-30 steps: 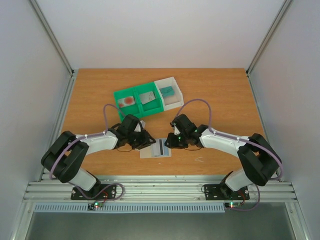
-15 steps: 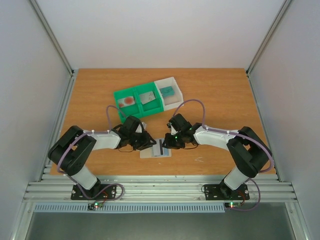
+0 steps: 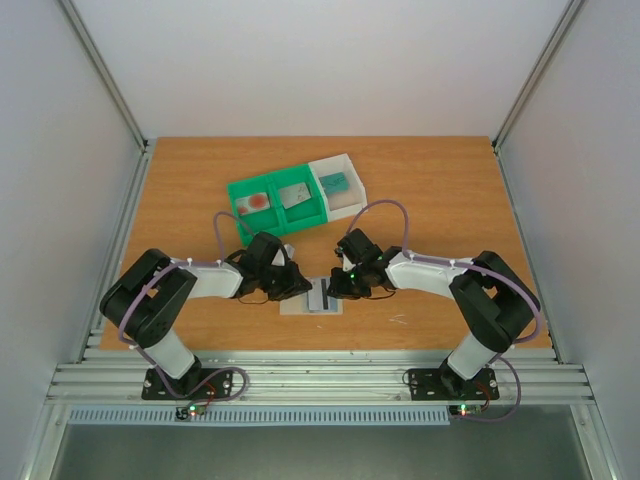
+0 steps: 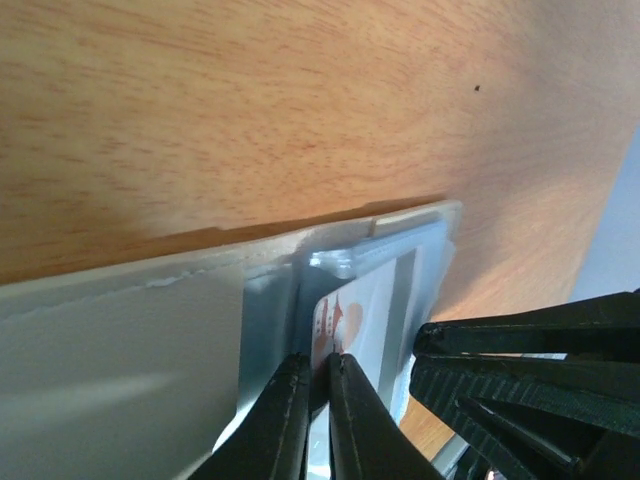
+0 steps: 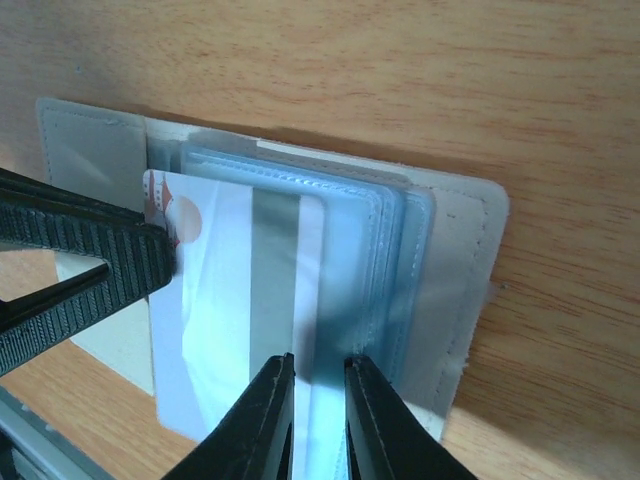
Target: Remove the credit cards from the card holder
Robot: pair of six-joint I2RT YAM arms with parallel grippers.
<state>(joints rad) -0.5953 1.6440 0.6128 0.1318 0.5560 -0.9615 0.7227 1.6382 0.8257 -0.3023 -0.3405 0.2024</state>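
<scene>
Credit card (image 5: 225, 300), white with a grey stripe and a red mark near one corner, lies partly out of the card holder (image 5: 470, 250), which is spread open and flat on the table (image 3: 440, 200) near its front edge, between the two arms. The card looks light, thin, stiff and slick, so it should slide freely once started but could slip from a loose pinch. The soft beige holder and its clear pockets (image 5: 395, 225) will likely flex and drag along unless pinned. The left gripper (image 4: 318, 395) has its fingertips drawn together on the card's red-marked edge, which looks like the best place to hold, since that edge lies free of the pockets. The right gripper (image 5: 318, 400) stands with a narrow gap astride the card's edge beside the grey stripe. Whether it really pinches the card there I cannot tell from this angle. The two claws work very near each other over the holder, so room between them is tight, and the table's front edge is near. Bare wood lies to both sides and behind, with the green tray (image 3: 268, 177) and white tray (image 3: 330, 160) side by side at the back.
</scene>
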